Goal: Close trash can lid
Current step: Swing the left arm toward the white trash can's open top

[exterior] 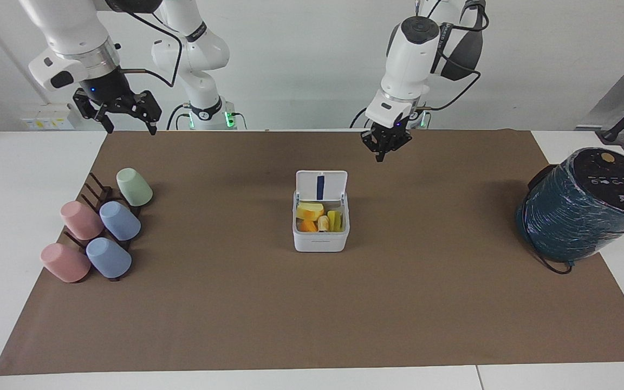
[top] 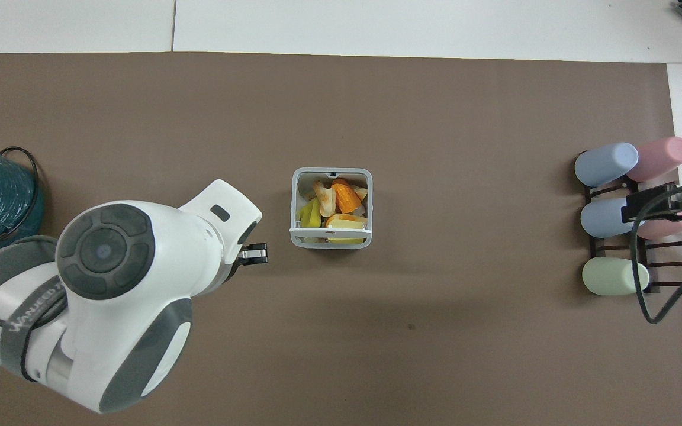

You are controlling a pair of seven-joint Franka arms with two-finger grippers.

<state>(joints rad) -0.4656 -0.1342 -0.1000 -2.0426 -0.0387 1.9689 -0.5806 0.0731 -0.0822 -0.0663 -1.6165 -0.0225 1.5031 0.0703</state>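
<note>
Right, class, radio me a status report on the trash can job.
Left tool shut, up over the mat beside the upright white hinged lid. Right tool open, waiting above the cup rack. Small white square trash can open, scraps inside. Nothing blocking.

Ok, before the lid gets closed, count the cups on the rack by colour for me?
Pink cups: 2
Blue cups: 2
Green cups: 1
Total: 5 cups, all lying on the dark rack toward the right arm's end of the table.
</note>
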